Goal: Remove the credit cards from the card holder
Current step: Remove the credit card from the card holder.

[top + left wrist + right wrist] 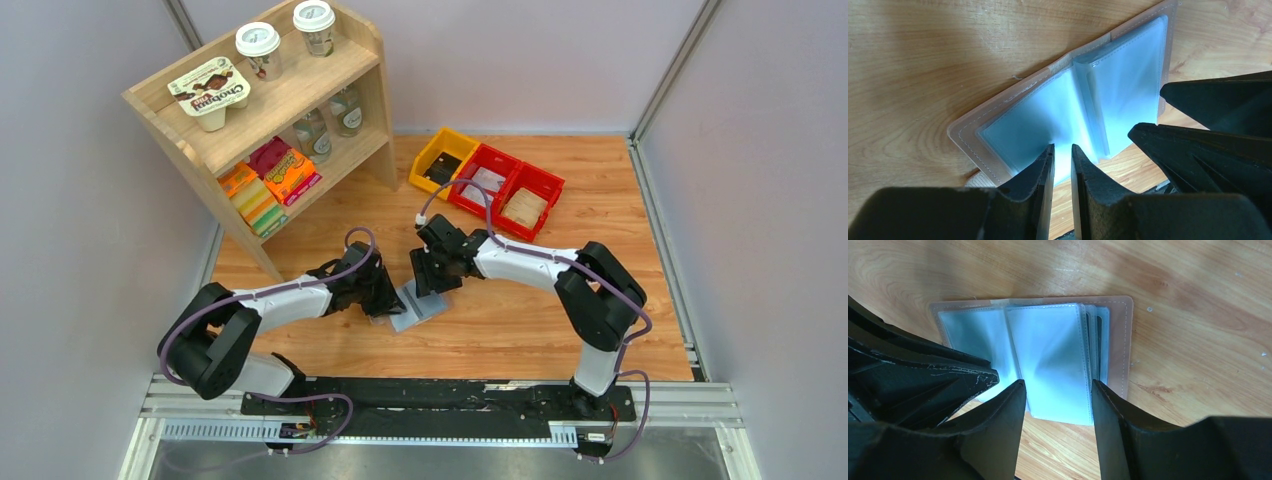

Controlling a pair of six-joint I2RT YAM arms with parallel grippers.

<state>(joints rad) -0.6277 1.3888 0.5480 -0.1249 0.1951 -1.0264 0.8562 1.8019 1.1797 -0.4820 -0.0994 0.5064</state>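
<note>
Top view: the card holder [418, 310] lies open on the table [560, 320], right btwn the two arms. The left gripper [383, 305] is at its left side and the right gripper [430, 285] is at its far side, both low over it. Far back are a yellow bin [452, 143] and red bins [545, 180] w/ flat bits [441, 170] inside. Maybe cards, too small to tell.

Left wrist view: the left gripper [1063, 149] has its jaws nearly closed, only a thin gap. The tips sit at the near edge of the card holder [1128, 75], w/ pale blue plastic showing in the gap. Can't tell if it really pinches a leaf or just rests there.

Right wrist view: the right gripper [1057, 385] has its jaws wide, one on each side of the middle leaf of the card holder [1058, 340]. It does not look like it squeezes anything. The leaves look see-thru and bare, and no credit cards show. Thin dark lines in the back leaves can't be made out.

Step, I think: opening and checking the leaves for cards left inside. Next move needs one gripper to pin the holder flat while the other turns a leaf and, if a card is there, nips its edge and slides it straight out, slow so the floppy plastic doesn't drag along
</note>
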